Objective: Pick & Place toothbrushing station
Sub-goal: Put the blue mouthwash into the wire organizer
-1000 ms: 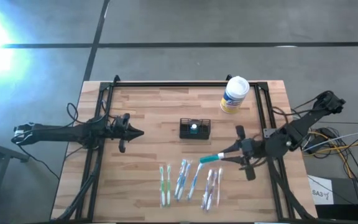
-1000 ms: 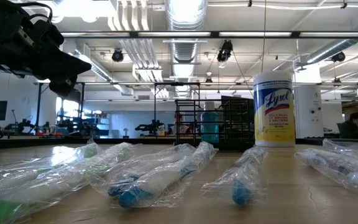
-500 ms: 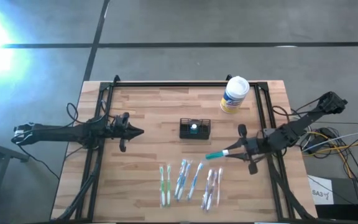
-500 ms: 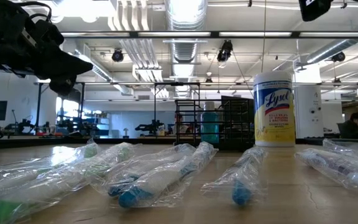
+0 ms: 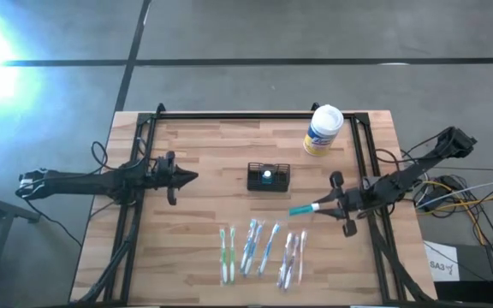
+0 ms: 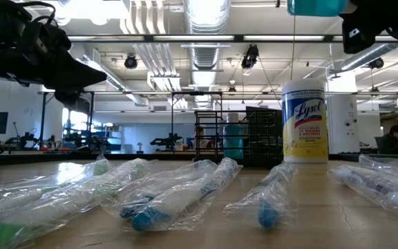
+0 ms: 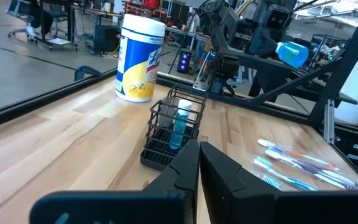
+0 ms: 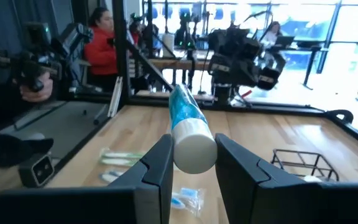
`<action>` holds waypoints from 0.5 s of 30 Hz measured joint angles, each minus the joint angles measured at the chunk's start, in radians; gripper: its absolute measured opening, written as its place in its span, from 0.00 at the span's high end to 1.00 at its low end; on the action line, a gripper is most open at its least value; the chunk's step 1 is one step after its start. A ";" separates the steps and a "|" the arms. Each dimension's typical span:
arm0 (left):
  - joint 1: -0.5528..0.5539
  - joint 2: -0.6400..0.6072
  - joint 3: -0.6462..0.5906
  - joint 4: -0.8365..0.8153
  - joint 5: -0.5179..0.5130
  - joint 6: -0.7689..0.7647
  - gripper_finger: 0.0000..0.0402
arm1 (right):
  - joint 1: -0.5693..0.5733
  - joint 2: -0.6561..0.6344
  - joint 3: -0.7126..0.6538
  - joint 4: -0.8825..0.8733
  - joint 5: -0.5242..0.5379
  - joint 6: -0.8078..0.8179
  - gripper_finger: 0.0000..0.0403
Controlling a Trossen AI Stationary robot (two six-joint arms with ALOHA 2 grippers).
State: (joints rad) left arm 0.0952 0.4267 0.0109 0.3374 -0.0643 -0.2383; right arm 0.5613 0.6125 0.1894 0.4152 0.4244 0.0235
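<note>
Caddy (image 5: 269, 177) (upright) sits between both arms' fingers (image 8: 160, 163).

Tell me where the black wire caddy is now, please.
In the high view, the black wire caddy stands near the table's middle, between both grippers, with the white canister behind it.

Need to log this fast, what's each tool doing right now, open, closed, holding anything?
Left tool: closed, empty, hovering over the table's left side.
Right tool: closed on a teal bottle, lifted above the table.
</note>
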 joint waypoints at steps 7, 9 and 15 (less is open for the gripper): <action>0.000 0.000 0.000 -0.001 -0.033 0.005 0.98 | 0.000 -0.024 -0.024 0.011 0.052 -0.043 0.78; 0.000 0.000 0.000 -0.001 -0.033 0.001 0.98 | 0.001 -0.030 -0.026 0.007 0.051 -0.063 0.78; 0.000 0.000 0.000 -0.002 -0.034 0.000 0.96 | -0.039 -0.030 0.062 -0.115 0.202 -0.058 0.78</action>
State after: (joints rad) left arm 0.0956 0.4267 0.0109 0.3359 -0.0982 -0.2378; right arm 0.5221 0.5823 0.2511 0.3002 0.6261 -0.0349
